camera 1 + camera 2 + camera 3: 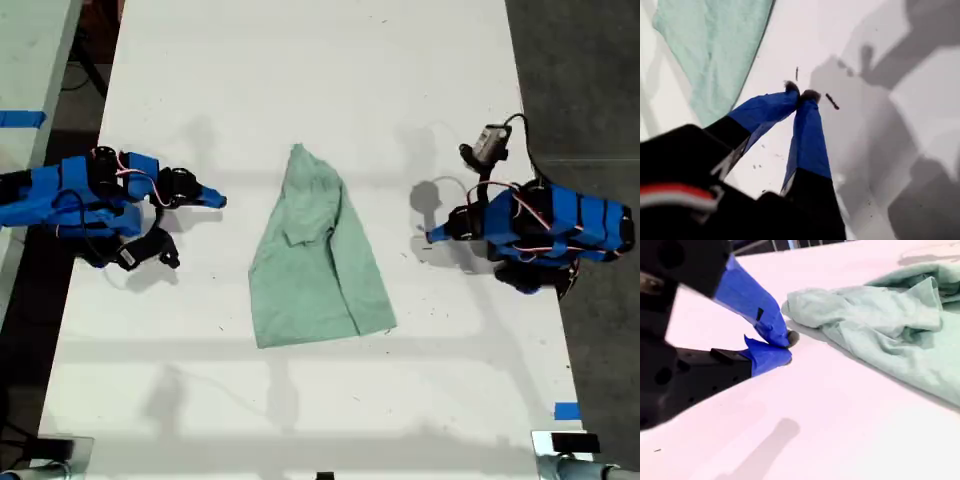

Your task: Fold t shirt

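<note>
Overhead, the t shirt is lying crumpled near the middle of the white table, narrowing to a point at its far end and spreading wide toward the near edge. Two blue arms are sitting on either side of it, both apart from the cloth. My second gripper is pointing at the shirt from the exterior view's left, my first gripper from the exterior view's right. Along the first wrist view, my first gripper is showing its blue-taped fingers meeting at the tips, jaws closed on nothing, hovering over bare table with the t shirt lying off to one side. Along the second wrist view, my second gripper is likewise showing its tips pressed together and empty, resting close to the table, near the bunched pointed end of the t shirt but not touching it.
</note>
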Motion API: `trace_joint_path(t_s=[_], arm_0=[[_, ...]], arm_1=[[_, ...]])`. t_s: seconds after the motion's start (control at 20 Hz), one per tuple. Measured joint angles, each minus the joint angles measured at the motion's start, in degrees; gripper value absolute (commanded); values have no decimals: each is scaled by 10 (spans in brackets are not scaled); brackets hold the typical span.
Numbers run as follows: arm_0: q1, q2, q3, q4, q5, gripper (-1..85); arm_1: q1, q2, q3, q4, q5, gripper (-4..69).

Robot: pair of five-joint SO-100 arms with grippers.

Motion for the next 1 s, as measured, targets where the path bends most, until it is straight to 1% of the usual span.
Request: trace_joint_path(t_s=[0.05, 0.15, 0.3, 0.75, 0.85, 0.95, 1.0], arm_0=[[-24, 61, 29, -2, 18, -3], [-41, 99, 50, -11, 46, -3], [-92, 111, 53, -8, 54, -3], [-88, 112, 53, -7, 56, -3], [-83, 112, 49, -18, 91, 5], [-49, 112, 23, -34, 142, 20], [-47, 114, 17, -34, 161, 14]], arm_1=[[3, 15, 43, -10, -9, 21], [21, 31, 55, -13, -24, 24], [27, 35, 61, -13, -26, 24], [26, 35, 61, -13, -11, 24], [29, 35, 61, -13, -11, 69], [29, 35, 61, -13, -11, 74], [29, 35, 61, -13, -11, 68]])
